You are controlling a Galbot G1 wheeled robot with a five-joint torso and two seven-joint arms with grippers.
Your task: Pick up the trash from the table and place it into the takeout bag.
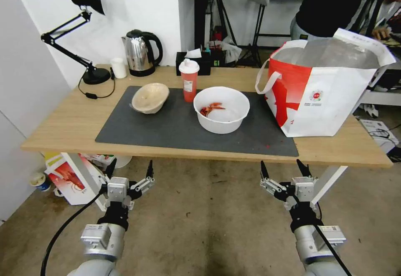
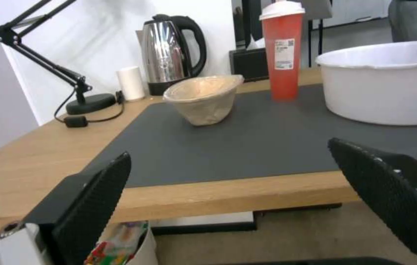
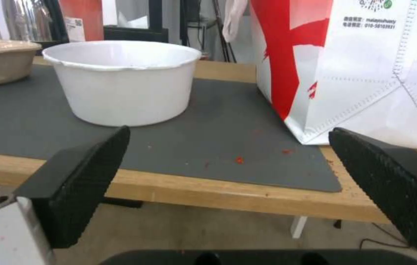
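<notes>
Head view: the light-wood table point(image 1: 62, 125) carries a dark grey mat point(image 1: 167, 129) against a white wall, and both grippers hang short of its near edge above bare concrete floor, the left gripper point(image 1: 129, 169) and the right gripper point(image 1: 283, 168) each with fingers spread wide and empty. Beyond the left fingers sit the shallow beige bowl point(image 1: 150, 97) and the tall red cup point(image 1: 189, 79) with its white lid. Beyond the right fingers sits the large white bowl point(image 1: 222, 109) holding red scraps, with open mat between it and the foil-lined white-and-red takeout bag point(image 1: 321, 96) standing open at the mat's end.

Desk point(image 1: 71, 121) with a grey mat point(image 1: 175, 127) across its middle.
On my mat: beige bowl point(image 1: 150, 97), red cup point(image 1: 189, 80), white bowl point(image 1: 221, 109). Right of the mat I see the bag point(image 1: 323, 90); behind it, lamp point(image 1: 85, 29), kettle point(image 1: 141, 53), white cup point(image 1: 119, 67).
</notes>
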